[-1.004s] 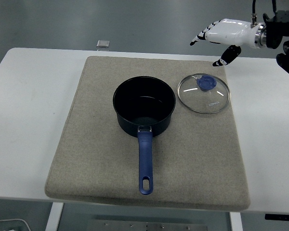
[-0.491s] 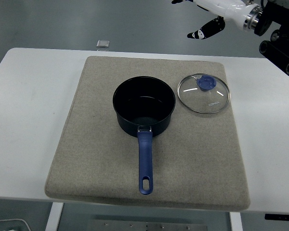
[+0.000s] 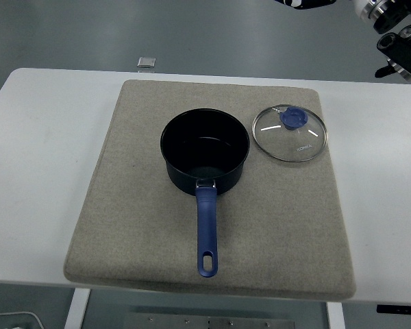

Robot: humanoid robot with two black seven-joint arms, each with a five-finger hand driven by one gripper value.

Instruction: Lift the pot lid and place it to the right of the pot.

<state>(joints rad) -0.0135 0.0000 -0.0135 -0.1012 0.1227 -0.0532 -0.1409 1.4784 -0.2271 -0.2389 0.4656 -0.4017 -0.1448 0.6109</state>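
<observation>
A dark blue pot [image 3: 205, 152] stands uncovered in the middle of a grey mat [image 3: 144, 226], its blue handle [image 3: 206, 232] pointing toward the near edge. The glass lid [image 3: 290, 133] with a blue knob [image 3: 292, 118] lies flat on the mat just to the right of the pot, a small gap between them. My right hand [image 3: 308, 3] is high at the top edge, far above and behind the lid, with only a sliver of it showing. Its black wrist [image 3: 399, 31] sits in the top right corner. Nothing touches the lid.
The mat covers most of the white table [image 3: 34, 157]. A small silver square object [image 3: 146, 62] lies at the table's far edge, behind the mat's left corner.
The right hand has risen up and away from the lid, nearly leaving the picture at the top. Lid and pot have not moved.
</observation>
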